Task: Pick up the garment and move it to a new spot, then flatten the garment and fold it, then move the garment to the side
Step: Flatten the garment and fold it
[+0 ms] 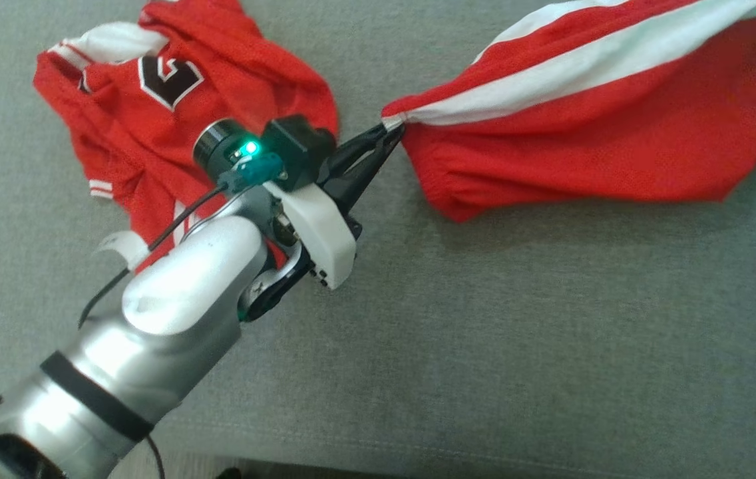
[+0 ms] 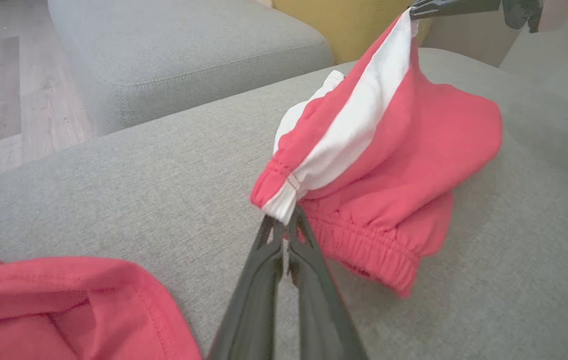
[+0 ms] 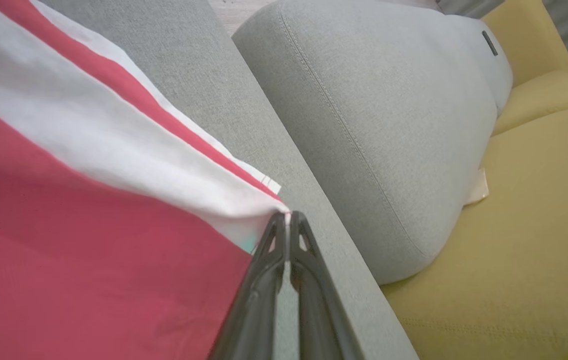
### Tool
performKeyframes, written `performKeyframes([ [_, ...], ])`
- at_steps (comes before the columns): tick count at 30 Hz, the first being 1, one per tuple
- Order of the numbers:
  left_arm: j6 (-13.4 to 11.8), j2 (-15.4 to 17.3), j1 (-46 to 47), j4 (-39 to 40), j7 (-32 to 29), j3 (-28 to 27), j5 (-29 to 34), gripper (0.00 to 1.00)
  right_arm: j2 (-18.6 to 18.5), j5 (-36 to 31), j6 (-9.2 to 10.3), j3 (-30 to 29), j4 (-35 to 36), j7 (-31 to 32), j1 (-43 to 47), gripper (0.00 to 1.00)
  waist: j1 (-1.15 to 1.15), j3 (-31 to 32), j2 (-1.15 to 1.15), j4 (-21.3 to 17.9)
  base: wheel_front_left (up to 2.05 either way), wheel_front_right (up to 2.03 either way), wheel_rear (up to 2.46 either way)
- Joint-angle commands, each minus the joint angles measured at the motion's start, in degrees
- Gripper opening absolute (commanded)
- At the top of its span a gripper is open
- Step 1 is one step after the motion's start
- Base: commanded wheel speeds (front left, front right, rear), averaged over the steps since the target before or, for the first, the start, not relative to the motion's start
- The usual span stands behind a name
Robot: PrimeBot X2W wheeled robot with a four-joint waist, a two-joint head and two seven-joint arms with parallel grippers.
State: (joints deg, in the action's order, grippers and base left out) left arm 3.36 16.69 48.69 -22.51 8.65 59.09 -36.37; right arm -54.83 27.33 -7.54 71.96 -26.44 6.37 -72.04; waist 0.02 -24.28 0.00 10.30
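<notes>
- The garment [image 1: 584, 133], red with a broad white stripe and a gathered elastic edge, hangs stretched between the two grippers above the grey cushion [image 1: 484, 332], in the right half of the head view.
- The left gripper [image 2: 284, 226] has its fingers pressed tight together on the corner of the elastic edge where the white stripe ends. The left wrist view shows the cloth nipped at the very tips.
- The right gripper [image 3: 289, 218] is clamped in the same way on the far end of the stripe. The left wrist view shows it at the top, raised above the cushion and holding that end higher.
- From the left wrist view the garment's lower folds seem to rest on the cushion. The head view does not make this plain.
- A red jersey [image 1: 172, 100] with a black number lies crumpled at the upper left of the head view, apart from the garment.
- The right wrist view adds a second grey cushion [image 3: 389, 125] and a yellow seat [image 3: 514, 250]. The left wrist view adds a wooden floor [image 2: 9, 100].
</notes>
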Motion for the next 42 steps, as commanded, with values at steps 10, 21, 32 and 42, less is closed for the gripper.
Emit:
performKeyframes([
  [10, 1.1, -1.9, 5.5, -3.2, 2.2, -1.8, 0.7, 0.0, 0.2, 0.0, 0.05, 1.3, -3.0, 0.1, -4.4, 0.0, -0.02, -3.6, 0.0, 2.1, 0.0, 0.0, 0.0],
  [21, 1.7, -3.9, 9.8, -7.3, 4.0, -2.2, 1.2, 0.0, 1.7, -1.7, 0.05, 1.4, -5.6, -1.3, -7.0, 0.0, -0.02, -7.0, 0.0, 2.4, 0.0, 0.0, 0.0],
  [32, 1.4, -4.5, 10.8, -11.4, 4.5, -1.4, 2.2, 1.0, 5.2, 0.4, 0.05, 1.4, -12.1, -4.0, -8.7, 1.0, -0.02, -7.1, 0.0, 1.5, 0.0, 0.0, 0.0],
  [42, -0.1, -3.0, 7.5, -14.8, 5.6, -2.8, 1.0, 1.0, 10.6, 3.8, 0.05, 0.6, -17.9, -13.3, -4.7, 1.0, -0.02, 0.4, 0.0, -2.6, 0.0, 0.0, 0.0],
])
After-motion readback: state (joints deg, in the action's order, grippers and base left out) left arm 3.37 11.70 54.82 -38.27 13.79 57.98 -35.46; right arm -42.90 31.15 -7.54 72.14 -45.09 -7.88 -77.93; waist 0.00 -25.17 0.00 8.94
